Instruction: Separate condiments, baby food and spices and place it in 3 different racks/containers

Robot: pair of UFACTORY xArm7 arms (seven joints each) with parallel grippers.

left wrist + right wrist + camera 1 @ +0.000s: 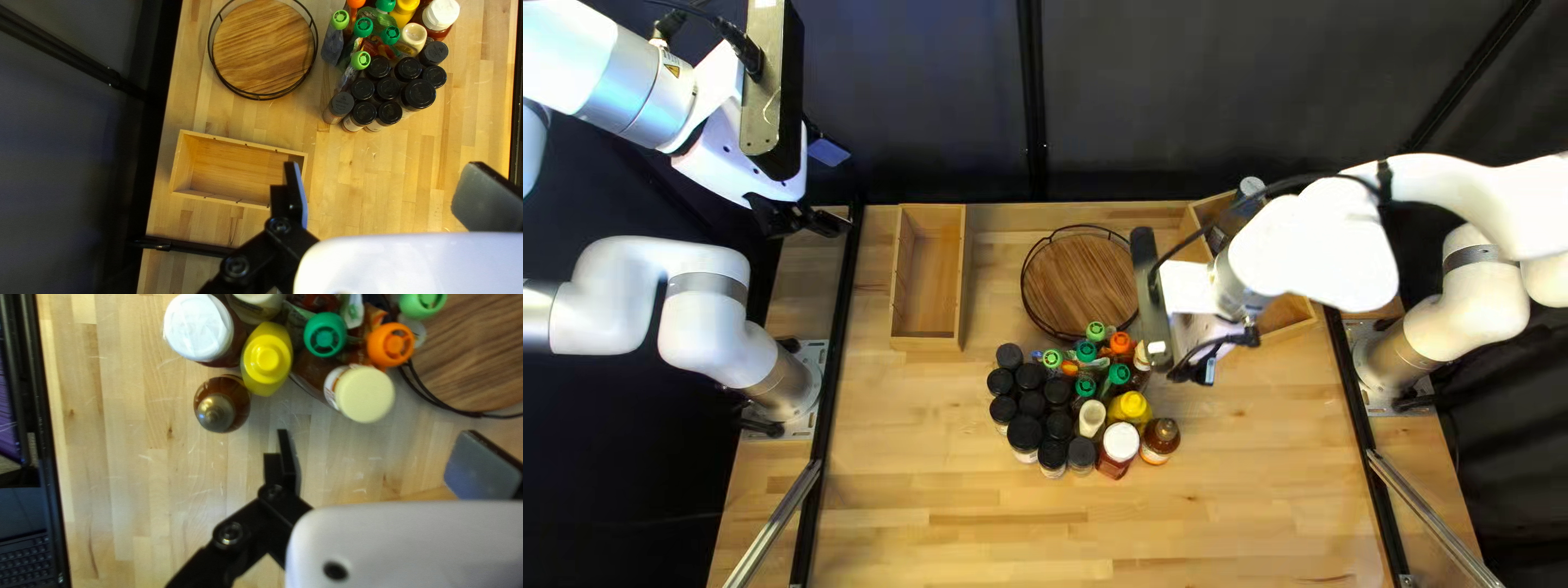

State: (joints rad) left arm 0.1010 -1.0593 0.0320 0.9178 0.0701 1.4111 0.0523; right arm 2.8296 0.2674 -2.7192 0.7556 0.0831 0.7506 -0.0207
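Left hand (pixel 381 185): one, mine, raised beyond the tabletop's left side; fingers spread, nothing between them.
Left wooden box (pixel 931 272): one, bare inside.
Black-capped spice jars (pixel 1030 404): a dozen or so, upright, packed together.
Round wire-rimmed tray (pixel 1080 281): one, bare, just beyond the bottles.
Capped pouches (pixel 1096 331): several, green or orange tops, baby food by my reckoning, wedged beside the jars.
White-lidded jar (pixel 1121 442), yellow bottle (pixel 1130 409), brown bottle (pixel 1160 436), cream-lidded bottle (pixel 364 394): probable condiments, at the cluster's right.
Right hand (pixel 376 452): one, mine, above the cluster's right edge; fingers parted, holding nothing.
Right wooden box (pixel 1285 314): one, partly hidden under my arm; a grey-topped container (pixel 1251 187) at its far end.

Step, as I judge it: early sorting, choosing a condiment. Next: centre my right hand over an outer bottle, lower it with fingers astride, grip without toppling neighbours, then lift toward a rack.
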